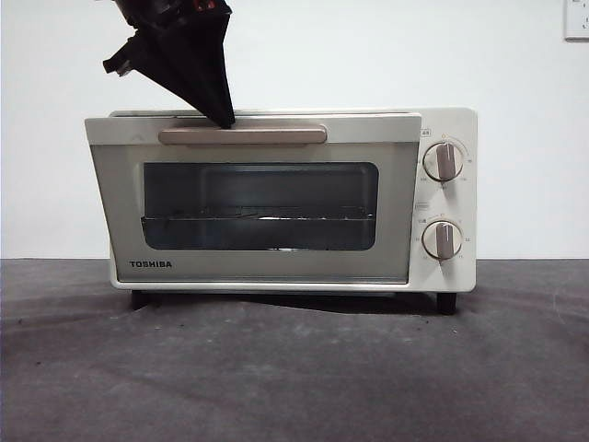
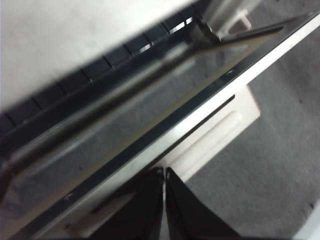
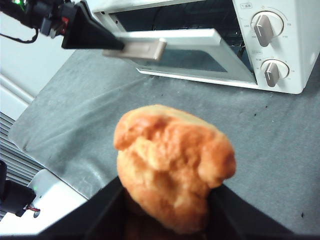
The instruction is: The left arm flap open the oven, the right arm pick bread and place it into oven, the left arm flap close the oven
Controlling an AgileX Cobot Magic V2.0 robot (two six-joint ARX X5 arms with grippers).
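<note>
Pulling door (image 1: 258,207) ajar, upper centre | left gripper (image 1: 224,118) closed behind handle (image 1: 242,134) | right gripper (image 3: 167,200) clamps bread (image 3: 172,162) | risk: tips slip, door snaps shut.

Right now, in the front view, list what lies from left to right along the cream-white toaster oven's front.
Black TOSHIBA lettering → black left gripper at the beige bar handle's left part → dark glass window of the slightly ajar door → two round beige knobs, upper above lower.
</note>
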